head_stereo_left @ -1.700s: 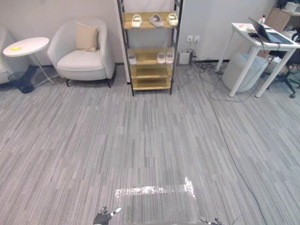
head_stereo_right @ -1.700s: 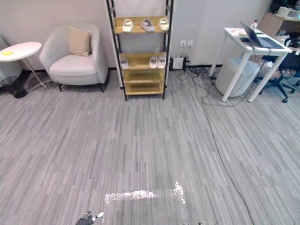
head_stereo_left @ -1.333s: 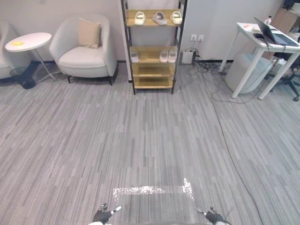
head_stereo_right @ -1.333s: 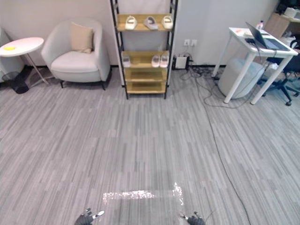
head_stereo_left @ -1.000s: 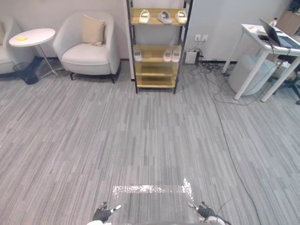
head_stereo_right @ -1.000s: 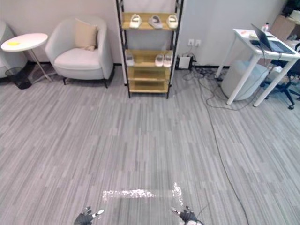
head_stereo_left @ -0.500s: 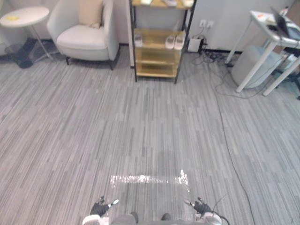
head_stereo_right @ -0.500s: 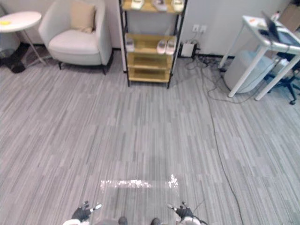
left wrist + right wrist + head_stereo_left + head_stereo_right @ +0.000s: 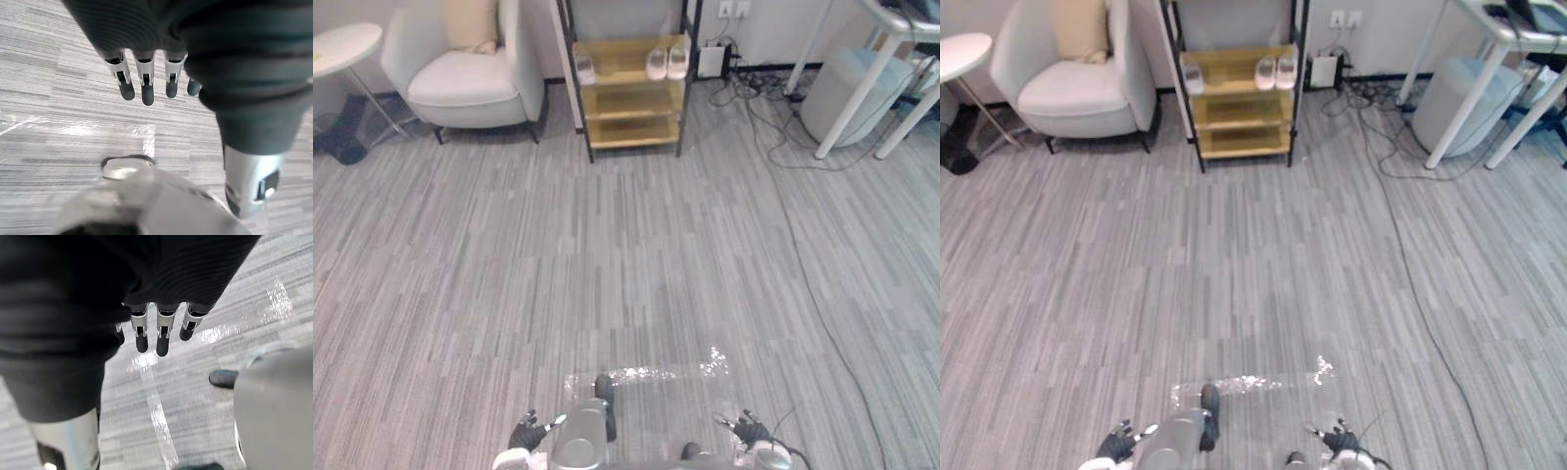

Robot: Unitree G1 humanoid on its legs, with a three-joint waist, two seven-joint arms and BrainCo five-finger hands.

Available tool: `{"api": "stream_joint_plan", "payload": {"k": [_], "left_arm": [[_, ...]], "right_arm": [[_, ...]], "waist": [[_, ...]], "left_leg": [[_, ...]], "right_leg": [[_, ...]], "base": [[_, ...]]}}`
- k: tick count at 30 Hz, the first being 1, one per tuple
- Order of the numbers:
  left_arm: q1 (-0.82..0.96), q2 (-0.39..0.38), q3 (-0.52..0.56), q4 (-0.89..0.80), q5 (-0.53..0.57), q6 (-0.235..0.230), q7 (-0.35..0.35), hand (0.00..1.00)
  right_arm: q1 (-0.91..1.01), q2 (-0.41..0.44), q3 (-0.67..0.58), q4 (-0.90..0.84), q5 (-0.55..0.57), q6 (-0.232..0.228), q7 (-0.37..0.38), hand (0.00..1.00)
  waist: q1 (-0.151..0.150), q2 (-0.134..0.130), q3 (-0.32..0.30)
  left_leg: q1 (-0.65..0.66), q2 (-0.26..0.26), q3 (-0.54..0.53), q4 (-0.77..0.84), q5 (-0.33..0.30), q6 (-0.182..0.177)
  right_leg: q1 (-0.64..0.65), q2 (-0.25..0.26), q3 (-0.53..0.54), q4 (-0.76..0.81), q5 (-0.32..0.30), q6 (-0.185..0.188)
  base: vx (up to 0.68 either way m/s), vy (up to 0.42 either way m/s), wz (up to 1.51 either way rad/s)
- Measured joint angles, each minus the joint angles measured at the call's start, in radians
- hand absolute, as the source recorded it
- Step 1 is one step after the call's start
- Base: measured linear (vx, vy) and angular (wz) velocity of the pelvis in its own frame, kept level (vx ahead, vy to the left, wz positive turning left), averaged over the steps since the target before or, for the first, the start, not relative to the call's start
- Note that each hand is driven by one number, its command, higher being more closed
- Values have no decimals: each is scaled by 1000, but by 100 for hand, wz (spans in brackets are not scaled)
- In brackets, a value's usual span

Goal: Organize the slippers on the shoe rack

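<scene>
Three slippers (image 9: 657, 64) on wooden shoe rack (image 9: 631, 134) (dark frame); left hand (image 9: 526, 433), right hand (image 9: 753, 432) slack-fingered, empty.

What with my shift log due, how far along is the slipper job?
Done: a slipper pair and a single slipper sit on one shoe rack shelf. In hand: nothing; the left hand and right hand hang open and empty. Left: the rack is far across the floor, so approaching and any sorting remain.
</scene>
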Motion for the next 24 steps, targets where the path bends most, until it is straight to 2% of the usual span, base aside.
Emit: {"api": "stream_joint_plan", "payload": {"k": [2,3,4,5,6,7,8,10,11,12,13,14,15,16,17,18,19,20,21,22,23,24], "left_arm": [[1,1,-7,1,1,1,2,0],[3,8,-17,1,1,2,3,0],[3,14,-27,0,1,2,4,0],[2,16,-31,0,1,2,4,0],[0,21,-46,0,2,2,4,0],[-7,18,-46,-5,-2,0,4,0],[-14,15,-45,-6,-5,0,4,0],[-32,2,-45,-10,-6,0,4,0],[-32,-3,-46,-22,-7,-2,5,0],[-31,-4,-45,-23,-7,-3,5,0],[-27,-1,-44,-23,-7,-4,7,0],[-22,10,-42,-25,-7,-5,7,0],[-29,-12,-27,-6,-7,-2,8,0],[-22,-26,-27,-4,-6,-4,8,0],[-19,-46,-23,-1,-7,-5,7,0],[-20,-52,-24,-1,-6,-4,4,0],[-24,-63,-13,-2,-5,-3,3,0],[-24,-70,-2,-3,-4,-3,2,0],[-20,-80,21,-13,-3,-2,2,0],[-22,-69,23,-22,0,-2,2,0],[-25,-69,22,-28,0,-3,2,0],[-25,-65,22,-42,0,-4,2,0]], "right_arm": [[-12,2,1,-12,-1,-2,4,0],[-12,3,1,-13,-1,-3,5,0],[-13,3,3,-13,-1,-3,9,0],[-15,3,4,-13,-1,-3,12,0],[-21,1,11,-13,-1,-3,13,0],[-31,-1,17,-15,-1,-4,16,0],[-39,-6,25,-16,-1,-5,18,0],[-59,-22,32,-25,-1,-8,20,0],[-68,-26,33,-29,-1,-7,19,0],[-66,-26,32,-28,-1,-7,19,0],[-60,-25,33,-25,0,-7,19,0],[-48,-19,40,-21,0,-7,19,0],[-56,-32,39,-29,0,-12,23,0],[-60,-37,39,-26,-1,-11,22,0],[-63,-41,38,-20,-1,-10,23,0],[-58,-51,29,-16,-1,-10,24,0],[-52,-62,29,-17,0,-8,23,0],[-48,-67,29,-18,0,-7,21,0],[-34,-68,30,-20,3,-4,16,0],[-32,-63,31,-20,4,-4,11,0],[-35,-59,30,-17,8,-4,8,0],[-35,-56,31,-9,12,-1,5,0]], "waist": [[-8,4,2],[-7,1,3],[-7,1,3],[-8,-2,3],[-15,-1,4],[-25,3,5],[-31,9,9],[-48,33,24],[-61,42,29],[-61,38,28],[-61,27,27],[-62,-6,16],[-67,33,16],[-68,48,2],[-67,70,-9],[-70,95,-17],[-72,127,-15],[-73,137,-14],[-71,142,-5],[-63,131,7],[-61,130,8],[-58,111,15]], "left_leg": [[68,-7,4,-14,-32,10],[135,-17,1,-32,-56,19],[198,-25,-4,-58,-66,28],[254,-31,-8,-89,-68,31],[324,-33,-11,-136,-68,32],[364,-29,-22,-162,-68,32],[385,-20,-34,-175,-68,32],[420,13,-55,-188,-68,32],[442,30,-65,-195,-69,31],[472,31,-65,-211,-81,12],[502,26,-69,-219,-104,-23],[535,6,-94,-223,-139,-35],[569,37,-129,-217,-193,-51],[567,53,-136,-203,-196,-53],[543,78,-154,-140,-200,-50],[471,115,-180,28,-199,-52],[376,163,-195,238,-164,-74],[336,186,-196,331,-125,-79],[275,238,-177,499,-1,-65],[217,269,-144,620,-26,-57],[188,269,-128,657,-54,-54],[144,260,-103,672,-93,-43]], "right_leg": [[-107,-22,33,326,9,24],[-163,-34,33,539,21,36],[-197,-39,25,674,12,19],[-217,-41,0,733,-5,-10],[-247,-39,-48,740,-37,-57],[-282,-30,-94,694,-63,-96],[-312,-13,-113,633,-76,-116],[-380,51,-99,440,-65,-126],[-413,91,-53,271,9,-113],[-425,106,-15,124,108,-114],[-426,105,12,41,199,-110],[-428,91,36,23,270,-114],[-452,117,38,138,285,-148],[-459,125,29,156,253,-148],[-451,140,9,167,213,-164],[-414,165,-18,132,197,-180],[-355,201,-53,84,189,-191],[-327,220,-63,63,186,-195],[-249,255,-69,13,169,-215],[-183,273,-70,-30,161,-224],[-151,275,-70,-52,158,-222],[-115,275,-62,-84,156,-221]], "base": [[443,212,-2],[448,138,7],[451,109,7],[570,58,13],[471,18,24],[553,-16,29],[344,-45,34],[421,-105,38],[511,-170,47],[516,-214,53],[472,-226,47],[503,-278,47],[324,-183,34],[370,-213,25],[341,-203,26],[523,-334,38],[535,-348,38],[526,-295,27],[499,-227,21],[401,-148,20],[299,-122,14],[342,-111,0]]}}
